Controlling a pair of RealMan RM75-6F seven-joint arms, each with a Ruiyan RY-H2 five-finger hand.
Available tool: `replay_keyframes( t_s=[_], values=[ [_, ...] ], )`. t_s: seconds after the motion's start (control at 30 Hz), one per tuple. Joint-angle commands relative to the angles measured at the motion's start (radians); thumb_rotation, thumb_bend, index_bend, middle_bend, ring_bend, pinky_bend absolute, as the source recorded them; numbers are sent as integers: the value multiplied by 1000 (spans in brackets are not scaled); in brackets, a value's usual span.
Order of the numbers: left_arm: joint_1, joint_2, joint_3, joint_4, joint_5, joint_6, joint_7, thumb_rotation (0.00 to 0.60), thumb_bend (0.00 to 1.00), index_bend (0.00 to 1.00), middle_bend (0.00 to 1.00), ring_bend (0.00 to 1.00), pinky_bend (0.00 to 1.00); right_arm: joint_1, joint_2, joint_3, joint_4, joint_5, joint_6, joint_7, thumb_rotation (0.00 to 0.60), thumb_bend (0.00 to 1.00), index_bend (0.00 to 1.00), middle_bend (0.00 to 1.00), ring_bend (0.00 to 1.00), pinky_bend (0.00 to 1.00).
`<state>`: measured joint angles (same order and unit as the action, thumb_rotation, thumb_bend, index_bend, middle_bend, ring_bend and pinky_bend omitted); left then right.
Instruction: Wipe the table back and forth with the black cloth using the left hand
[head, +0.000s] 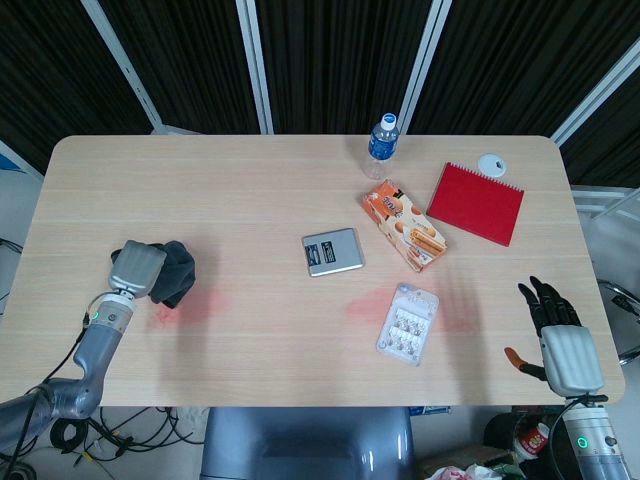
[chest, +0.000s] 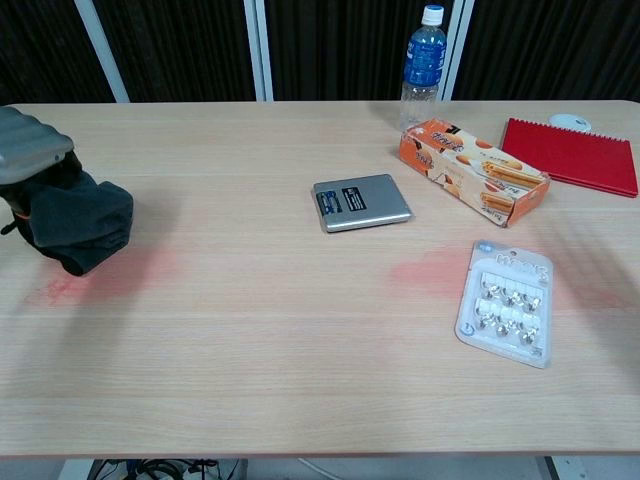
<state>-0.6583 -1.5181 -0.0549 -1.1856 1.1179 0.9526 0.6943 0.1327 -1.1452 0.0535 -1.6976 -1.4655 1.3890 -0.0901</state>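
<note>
My left hand (head: 137, 267) grips the black cloth (head: 177, 272) at the table's left side, pressing it to the wooden top. In the chest view the left hand (chest: 28, 157) shows at the far left edge with the cloth (chest: 82, 222) bunched beneath it. A faint red smear (head: 195, 308) lies on the wood just right of the cloth. My right hand (head: 560, 335) hangs off the table's right front corner, fingers spread and holding nothing.
A grey scale (head: 332, 251) lies at the centre. A blister pack (head: 408, 323) sits over another red smear (head: 365, 307). Further back are an orange snack box (head: 403, 224), a water bottle (head: 382, 141), a red notebook (head: 476, 203) and a small white disc (head: 491, 163).
</note>
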Motion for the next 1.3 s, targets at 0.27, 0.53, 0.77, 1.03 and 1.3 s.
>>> replay_keyframes(
  t_s=[0.27, 0.53, 0.77, 1.03, 1.3],
  values=[
    [15, -28, 95, -47, 76, -37, 30, 600, 460, 728, 734, 650, 769, -2, 3, 2, 0, 1, 4, 8, 600, 122, 0, 0, 0, 136],
    [22, -35, 121, -76, 108, -43, 27, 600, 460, 728, 734, 650, 769, -1, 2, 3, 1, 0, 5, 11, 600, 122, 0, 0, 0, 137],
    [20, -60, 123, -82, 123, -45, 29, 600, 460, 728, 734, 650, 769, -1, 2, 3, 1, -2, 7, 13, 600, 121, 0, 0, 0, 137],
    [8, -136, 93, -93, 128, -28, 44, 600, 460, 728, 734, 650, 769, -3, 2, 2, 1, -2, 7, 15, 600, 122, 0, 0, 0, 136],
    [-10, -197, 77, -104, 109, -40, 91, 600, 460, 728, 734, 650, 769, -3, 3, 2, 2, -3, 8, 17, 600, 122, 0, 0, 0, 137]
  ],
)
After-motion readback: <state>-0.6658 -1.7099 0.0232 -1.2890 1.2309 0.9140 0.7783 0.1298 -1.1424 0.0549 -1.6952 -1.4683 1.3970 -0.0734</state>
